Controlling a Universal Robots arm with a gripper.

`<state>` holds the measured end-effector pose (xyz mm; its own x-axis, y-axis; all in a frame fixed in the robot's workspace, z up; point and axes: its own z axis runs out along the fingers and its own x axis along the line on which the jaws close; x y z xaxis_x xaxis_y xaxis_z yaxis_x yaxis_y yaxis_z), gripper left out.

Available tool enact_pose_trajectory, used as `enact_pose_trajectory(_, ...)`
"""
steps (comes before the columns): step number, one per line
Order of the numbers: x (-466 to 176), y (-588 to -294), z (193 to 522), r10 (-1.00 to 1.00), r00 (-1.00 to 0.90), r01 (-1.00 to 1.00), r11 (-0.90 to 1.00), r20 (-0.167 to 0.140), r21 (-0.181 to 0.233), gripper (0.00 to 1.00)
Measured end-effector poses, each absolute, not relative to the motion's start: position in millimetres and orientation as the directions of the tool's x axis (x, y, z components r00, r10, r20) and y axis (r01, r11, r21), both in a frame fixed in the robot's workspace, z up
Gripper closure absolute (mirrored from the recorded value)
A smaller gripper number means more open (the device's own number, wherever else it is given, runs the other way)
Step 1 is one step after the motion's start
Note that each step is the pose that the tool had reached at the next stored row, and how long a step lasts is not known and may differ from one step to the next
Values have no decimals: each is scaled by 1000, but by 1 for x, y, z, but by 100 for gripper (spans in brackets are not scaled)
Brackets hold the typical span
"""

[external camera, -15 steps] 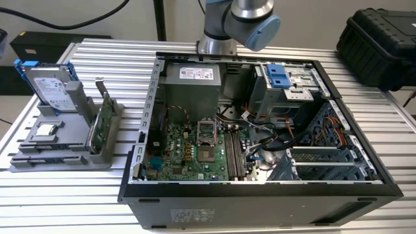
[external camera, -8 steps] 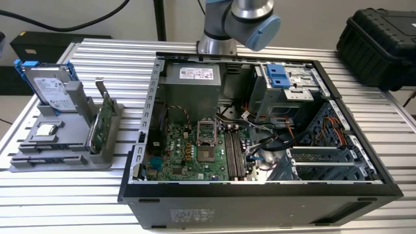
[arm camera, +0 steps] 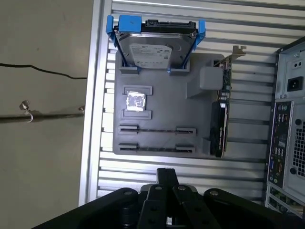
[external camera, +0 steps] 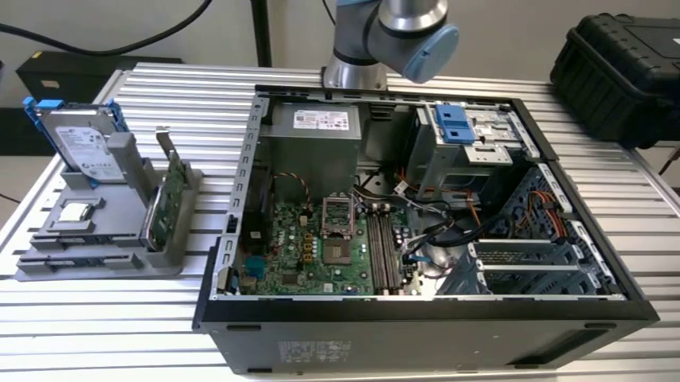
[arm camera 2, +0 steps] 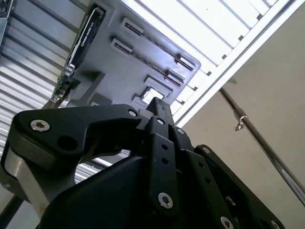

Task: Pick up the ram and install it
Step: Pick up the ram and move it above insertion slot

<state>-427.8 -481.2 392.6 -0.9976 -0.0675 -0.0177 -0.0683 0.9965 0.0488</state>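
gripper, both wrist views: the black fingers are drawn together at the tip with no gap showing between them, clenched on nothing that can be seen. it hangs above the slatted aluminium table, touching nothing, its tip seen just beside the edge of the grey tray.

ram: not told apart with certainty. the tray's two long narrow holders lie nearest the gripper, each showing a thin dark line along its length; whether that is a stick on edge or a bare groove cannot be told. in the exterior view the memory slots run in parallel on the motherboard; whether a stick sits in them cannot be told either.

surface and room: the table carries the tray at the exterior view's left and the open computer case at its right. beside the table, pale floor with a thin cable and a metal rod. a black carry case stands behind.

around: a silver chip lies flat in the tray. a hard drive in blue rails stands at the tray's end away from the holders. a green card with a metal bracket stands on edge along the tray's side nearest the computer case. the arm rises behind the computer case.
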Motion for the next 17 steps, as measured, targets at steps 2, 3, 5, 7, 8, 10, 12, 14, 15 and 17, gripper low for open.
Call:
enact_pose_trajectory(2, -428, -483, 393, -68, -998, -69, 996, -18, 49, 100)
enact_pose_trajectory(3, -428, -483, 393, -68, -998, -69, 996, -18, 49, 100)
enact_pose_trajectory(5, -428, -484, 393, -68, -998, -69, 996, -18, 49, 100)
enact_pose_trajectory(7, -428, -484, 393, -68, -998, -69, 996, -18, 49, 100)
enact_pose_trajectory(8, -428, -484, 393, -68, -998, -69, 996, -18, 49, 100)
enact_pose_trajectory(10, -428, -484, 393, -68, -998, -69, 996, -18, 49, 100)
enact_pose_trajectory(12, -428, -484, 393, -68, -998, -69, 996, -18, 49, 100)
enact_pose_trajectory(14, -428, -484, 393, -68, -998, -69, 996, -18, 49, 100)
enact_pose_trajectory(15, -428, -484, 393, -68, -998, -69, 996, -18, 49, 100)
enact_pose_trajectory(17, -428, -484, 393, -68, -998, -69, 996, -18, 49, 100)
